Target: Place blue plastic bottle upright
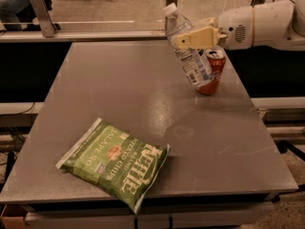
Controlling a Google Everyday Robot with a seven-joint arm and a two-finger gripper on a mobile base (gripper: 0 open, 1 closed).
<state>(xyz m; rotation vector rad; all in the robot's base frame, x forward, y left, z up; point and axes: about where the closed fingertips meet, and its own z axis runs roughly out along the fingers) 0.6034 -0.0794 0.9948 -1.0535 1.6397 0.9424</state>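
Note:
The blue plastic bottle is clear and ribbed, with a white cap at the upper left and a white-and-blue label low down. It hangs above the table, tilted a little with its cap end up and its base near the red Coca-Cola can. My gripper reaches in from the right on a white arm and is shut on the bottle's upper body. The bottle's base overlaps the can in view; I cannot tell whether they touch.
A green Kettle chips bag lies flat at the front left of the grey table. A metal rail and posts run behind the table's far edge. Office chairs stand further back.

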